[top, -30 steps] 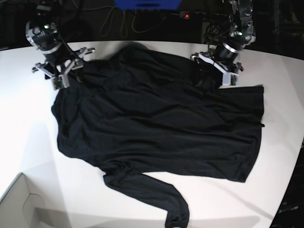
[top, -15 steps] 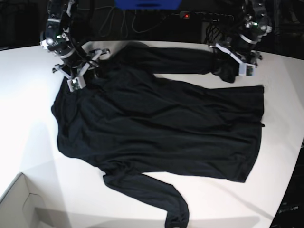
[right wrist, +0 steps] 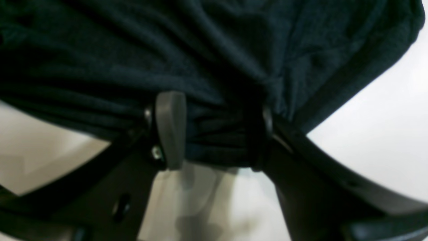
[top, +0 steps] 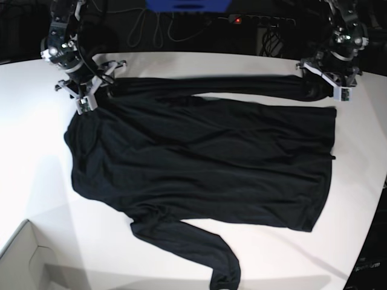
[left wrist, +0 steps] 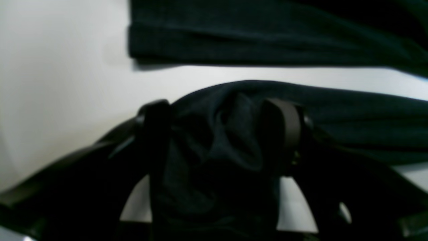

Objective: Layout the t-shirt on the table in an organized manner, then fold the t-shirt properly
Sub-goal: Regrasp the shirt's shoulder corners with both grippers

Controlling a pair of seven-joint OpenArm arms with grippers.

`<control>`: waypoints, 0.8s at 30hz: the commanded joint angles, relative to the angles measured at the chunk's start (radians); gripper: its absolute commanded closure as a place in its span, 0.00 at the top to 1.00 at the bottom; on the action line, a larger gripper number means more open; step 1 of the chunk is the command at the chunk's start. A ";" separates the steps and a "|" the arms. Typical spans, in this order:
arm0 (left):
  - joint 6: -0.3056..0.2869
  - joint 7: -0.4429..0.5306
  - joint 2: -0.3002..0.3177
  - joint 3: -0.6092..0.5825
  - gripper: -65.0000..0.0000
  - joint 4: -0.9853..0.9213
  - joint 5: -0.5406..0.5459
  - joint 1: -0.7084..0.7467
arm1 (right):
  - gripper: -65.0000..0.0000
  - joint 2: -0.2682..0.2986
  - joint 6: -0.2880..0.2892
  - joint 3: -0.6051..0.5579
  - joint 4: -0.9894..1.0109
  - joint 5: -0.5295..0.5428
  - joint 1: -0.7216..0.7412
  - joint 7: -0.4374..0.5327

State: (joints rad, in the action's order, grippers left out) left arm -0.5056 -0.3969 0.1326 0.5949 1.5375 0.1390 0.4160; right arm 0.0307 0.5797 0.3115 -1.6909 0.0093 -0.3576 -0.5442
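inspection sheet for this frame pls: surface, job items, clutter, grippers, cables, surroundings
Surface: large smooth white table with a curved edge, bare around the garment.
Job's things: plain black long-sleeved t-shirt lying mostly flat; one sleeve stretched along the far edge between the two arms, the other trailing toward the near edge.
Clutter: corner of a small white box at the near edge.
Grippers: left gripper, jaws closed on bunched sleeve fabric; right gripper, jaws closed on gathered fabric.
Cables: dark cables behind the table.
Surroundings: dark background, a blue object, a small red light.
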 commanded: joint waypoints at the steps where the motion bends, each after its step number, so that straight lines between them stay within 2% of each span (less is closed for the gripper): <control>1: 0.009 0.008 0.009 0.009 0.63 0.022 -0.002 0.002 | 0.44 0.007 0.001 0.004 -0.013 -0.009 -0.018 -0.015; 8: 0.009 0.008 -0.003 0.058 0.63 0.091 0.001 0.002 | 0.44 0.005 0.001 -0.002 -0.133 -0.009 -0.073 -0.015; 16: 0.009 0.008 0.006 0.125 0.63 0.114 0.152 -0.004 | 0.44 -0.001 0.001 0.002 -0.219 -0.009 -0.117 -0.015; 20: 0.009 0.008 0.008 0.132 0.63 0.080 0.129 -0.061 | 0.44 -0.002 0.001 0.001 -0.242 -0.009 -0.136 -0.017; 24: 0.009 0.006 0.005 0.130 0.63 0.084 0.119 -0.052 | 0.44 -0.002 0.001 0.002 -0.254 -0.009 -0.149 -0.017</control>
State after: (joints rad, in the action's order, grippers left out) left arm -0.4976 -0.4088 0.1268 0.7185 1.6005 0.2497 0.3626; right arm 0.0219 0.5800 0.3096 -1.9247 -0.0109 -0.5030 -0.5800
